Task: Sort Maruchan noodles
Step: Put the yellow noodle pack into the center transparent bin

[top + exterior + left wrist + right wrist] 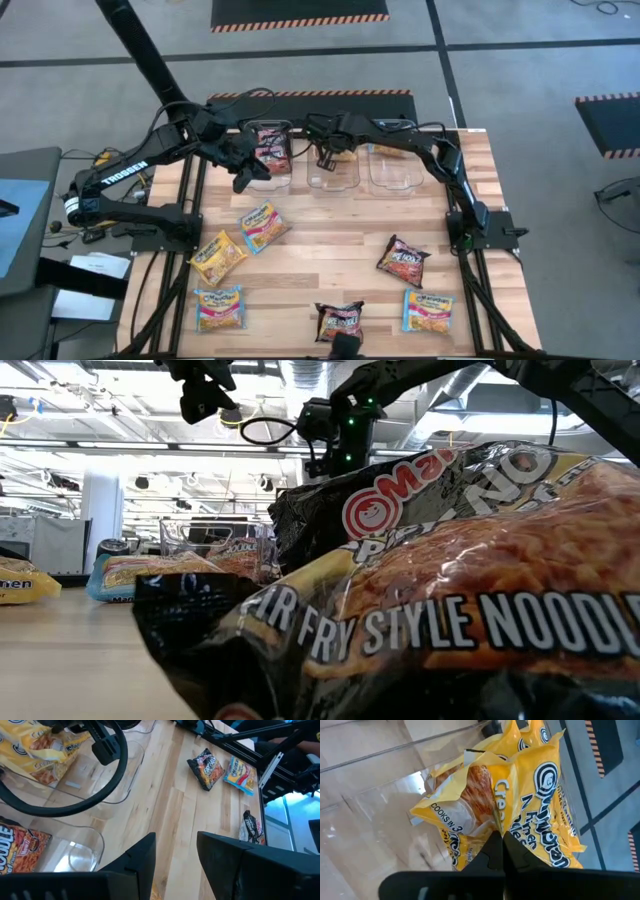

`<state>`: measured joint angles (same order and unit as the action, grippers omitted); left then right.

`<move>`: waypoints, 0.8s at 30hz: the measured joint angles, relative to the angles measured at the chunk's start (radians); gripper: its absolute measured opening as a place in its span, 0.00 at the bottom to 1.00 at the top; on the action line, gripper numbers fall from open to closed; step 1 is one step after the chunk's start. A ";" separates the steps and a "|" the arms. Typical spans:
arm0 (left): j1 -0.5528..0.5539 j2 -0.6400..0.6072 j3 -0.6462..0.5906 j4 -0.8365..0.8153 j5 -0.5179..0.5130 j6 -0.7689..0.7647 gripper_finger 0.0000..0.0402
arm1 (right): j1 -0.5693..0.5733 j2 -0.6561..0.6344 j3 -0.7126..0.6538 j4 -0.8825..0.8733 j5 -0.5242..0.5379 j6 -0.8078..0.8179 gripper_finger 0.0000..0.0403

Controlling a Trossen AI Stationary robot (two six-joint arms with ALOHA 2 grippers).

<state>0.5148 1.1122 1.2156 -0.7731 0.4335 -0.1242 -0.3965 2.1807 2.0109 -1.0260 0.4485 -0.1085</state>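
Your low view is mostly blocked by a dark red-black crinkly noodle packet (430, 580). The right gripper (501, 842), fingers pressed together, pinches a yellow crinkly packet (520, 795) over the clear plastic tubs (392, 172); the left gripper (175, 855) stands spread, empty

Across the far edge of a pale wooden plank table (320, 265), 3 clear plastic tubs in a row — left tub (268, 150), middle tub (333, 170), right tub (396, 168) — standing close side by side. Around the table, grey floor (530, 100) with 3 black mats edged in orange-and-black stripes — one beyond the table (298, 12), one against its far edge (310, 100), one off to the right (612, 122). In the low view, a ceiling of pipes and ducts (120, 410).
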 joint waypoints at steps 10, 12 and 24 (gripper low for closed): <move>0.000 0.000 0.000 0.000 0.000 0.001 0.32 | 0.001 0.001 -0.060 0.070 -0.073 0.003 0.06; 0.000 0.000 0.000 0.000 0.000 0.001 0.32 | 0.000 0.001 -0.071 0.081 -0.073 0.003 0.08; 0.000 0.000 0.000 0.000 0.000 0.001 0.32 | -0.015 0.001 -0.087 0.106 -0.114 0.006 0.24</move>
<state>0.5148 1.1122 1.2156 -0.7731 0.4335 -0.1234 -0.4114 2.1815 1.9240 -0.9203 0.3347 -0.1028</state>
